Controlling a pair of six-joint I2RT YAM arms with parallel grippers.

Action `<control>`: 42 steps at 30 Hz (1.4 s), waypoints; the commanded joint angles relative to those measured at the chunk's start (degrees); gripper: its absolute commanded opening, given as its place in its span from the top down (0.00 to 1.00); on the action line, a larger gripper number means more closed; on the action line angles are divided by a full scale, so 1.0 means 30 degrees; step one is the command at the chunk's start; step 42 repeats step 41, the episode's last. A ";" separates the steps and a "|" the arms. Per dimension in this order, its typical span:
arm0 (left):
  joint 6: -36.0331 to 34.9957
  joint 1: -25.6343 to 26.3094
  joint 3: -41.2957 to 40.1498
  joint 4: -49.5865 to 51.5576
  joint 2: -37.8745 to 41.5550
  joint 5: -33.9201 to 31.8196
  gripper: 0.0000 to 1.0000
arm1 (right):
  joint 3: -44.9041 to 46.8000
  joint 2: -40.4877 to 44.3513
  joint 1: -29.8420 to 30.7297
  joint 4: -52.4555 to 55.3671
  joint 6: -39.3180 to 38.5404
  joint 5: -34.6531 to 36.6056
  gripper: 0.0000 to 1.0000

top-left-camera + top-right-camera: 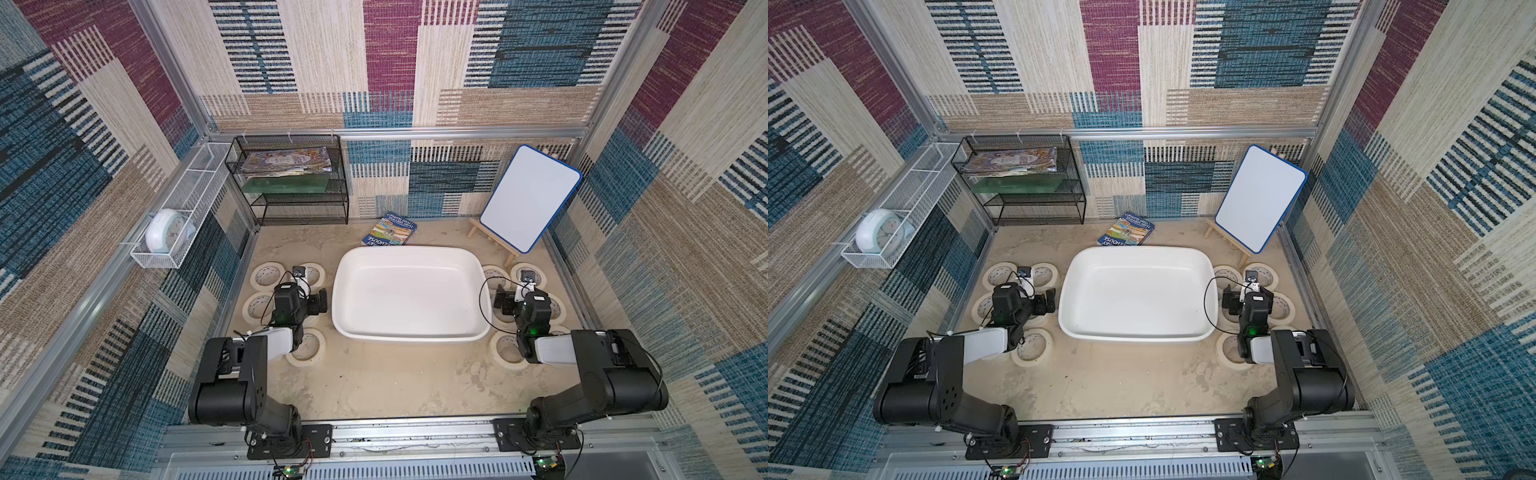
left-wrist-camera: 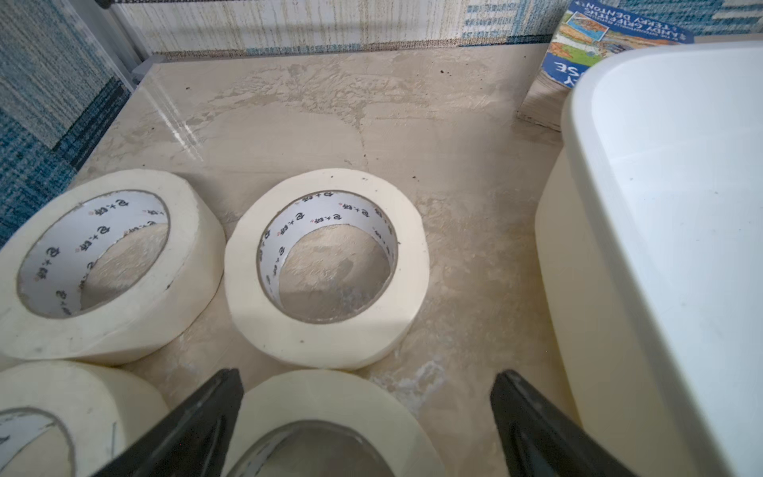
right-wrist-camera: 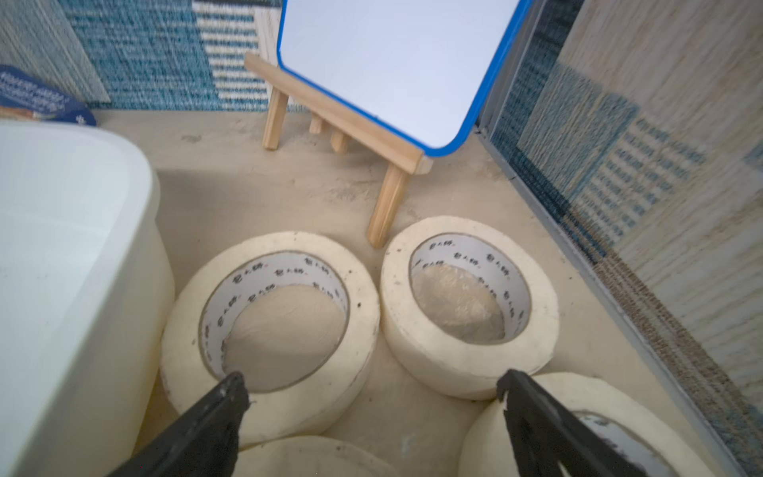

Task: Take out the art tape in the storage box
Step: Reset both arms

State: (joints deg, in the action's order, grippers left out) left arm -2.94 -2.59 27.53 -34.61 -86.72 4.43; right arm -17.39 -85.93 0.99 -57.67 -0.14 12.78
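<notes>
Your left gripper (image 2: 366, 373) and right gripper (image 3: 373, 375) both stand wide apart and hold nothing. All the art tape (image 2: 326, 342) that shows lies on the table (image 1: 374, 382), on both sides of the storage box (image 1: 407, 291), which looks empty. If you swing an arm low, an open jaw may knock a roll or push the box.

R gripper (image 3: 373, 382) jaws spread wide, nothing btwn them. Below, art tape (image 3: 363, 314) rolls lie flat on tabletop (image 3: 247, 194), nearest one just beside storage box (image 3: 82, 247) wall. Whiteboard (image 3: 392, 62) on wood easel (image 3: 342, 124) behind.
</notes>
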 commanded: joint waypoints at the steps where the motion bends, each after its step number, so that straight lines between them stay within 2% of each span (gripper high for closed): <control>1: 0.0495 -0.0162 -0.0346 -0.2234 -0.0253 0.0959 0.00 | 0.0069 0.0021 -0.0106 -0.2065 0.0380 -0.0668 0.01; 7: 0.0636 -0.0191 -0.0568 -0.2783 -0.0493 0.0868 0.00 | 0.0474 -0.0097 -0.0372 -0.2768 0.0575 -0.1095 0.01; 10: 0.0659 -0.0193 -0.0505 -0.2635 -0.0512 0.0876 0.00 | 0.1146 -0.0513 -0.0366 -0.4496 0.0574 -0.0979 0.01; 12: 0.0687 -0.0191 -0.0483 -0.2669 -0.0553 0.0843 0.01 | 0.0904 -0.0279 -0.0363 -0.3609 0.0460 -0.1173 0.01; 30: 0.0650 -0.0188 -0.0629 -0.2848 -0.0449 0.0755 0.01 | 0.0932 -0.0305 -0.0368 -0.3746 0.0458 -0.1123 0.01; 42: 0.0673 0.0063 -0.0621 -0.2789 -0.0400 -0.0079 0.00 | 0.0895 -0.0331 -0.0376 -0.3683 0.0457 -0.1125 0.01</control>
